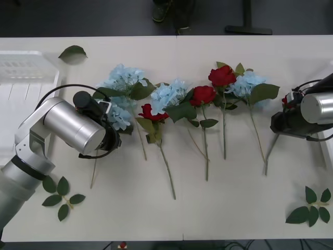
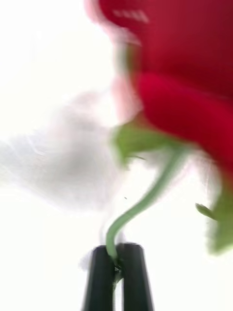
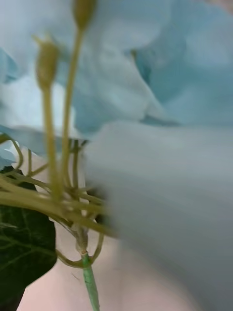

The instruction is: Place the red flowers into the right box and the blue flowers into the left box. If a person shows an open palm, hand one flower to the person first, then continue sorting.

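Since the right fingers [image 2: 115, 272] are clamped on a red flower's [image 2: 179, 77] thin stem while the left fingers' state cannot be told, you should treat each light, floppy blue flower [image 1: 120, 115] gently, gripping its stem just below the head.

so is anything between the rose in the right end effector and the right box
Nothing visible. The right end effector is shut on the rose's stem at the table's right edge, beside the right box; the other flowers lie further left.
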### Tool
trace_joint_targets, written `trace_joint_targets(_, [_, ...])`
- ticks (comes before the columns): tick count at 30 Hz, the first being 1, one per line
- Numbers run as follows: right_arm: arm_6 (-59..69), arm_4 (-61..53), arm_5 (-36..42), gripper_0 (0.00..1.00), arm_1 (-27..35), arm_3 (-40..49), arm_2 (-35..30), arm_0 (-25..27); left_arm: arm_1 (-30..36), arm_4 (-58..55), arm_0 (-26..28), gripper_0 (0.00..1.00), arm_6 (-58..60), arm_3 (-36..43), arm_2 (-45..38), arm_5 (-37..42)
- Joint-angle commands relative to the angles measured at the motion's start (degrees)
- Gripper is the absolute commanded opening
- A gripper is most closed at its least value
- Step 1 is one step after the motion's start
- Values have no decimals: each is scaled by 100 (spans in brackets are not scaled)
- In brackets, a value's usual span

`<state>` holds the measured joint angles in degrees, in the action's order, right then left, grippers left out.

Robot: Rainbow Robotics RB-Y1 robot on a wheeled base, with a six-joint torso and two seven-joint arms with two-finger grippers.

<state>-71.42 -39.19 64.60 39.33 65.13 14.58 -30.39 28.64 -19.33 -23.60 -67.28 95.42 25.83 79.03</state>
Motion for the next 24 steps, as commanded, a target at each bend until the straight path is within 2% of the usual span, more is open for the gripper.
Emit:
trace_joint_targets(1, [58,157,27,0,-312,-114,80,34,1,44,13,83,22,21,45,-46])
trace_joint_targets(5, [58,271,246,0,-277,-114,80,-63,1,114,13,80,31,-6,107,-55])
trace_joint_targets(6, [49,298,317,0,-259,-114,80,-98,1,123,13,76,13,-32,116,-55])
trace_joint_targets(7, [40,306,413,0,-242,-114,80,-133,1,123,13,65,13,-50,124,-72])
trace_joint_targets(8, [31,306,545,0,-207,-114,80,-204,1,141,13,39,22,-67,124,-99])
trace_joint_targets(10, [5,289,774,0,-128,-105,80,-336,1,141,13,9,40,-76,124,-107])
trace_joint_targets(11, [-21,271,905,0,-84,-105,80,-415,1,149,13,2,40,-76,124,-107])
trace_joint_targets(18, [-136,-397,2294,0,523,123,80,-1162,1,167,13,0,66,-76,133,-116])
trace_joint_targets(24, [-162,-994,3507,0,1147,897,-69,-1540,1,211,13,0,128,-76,124,-143])
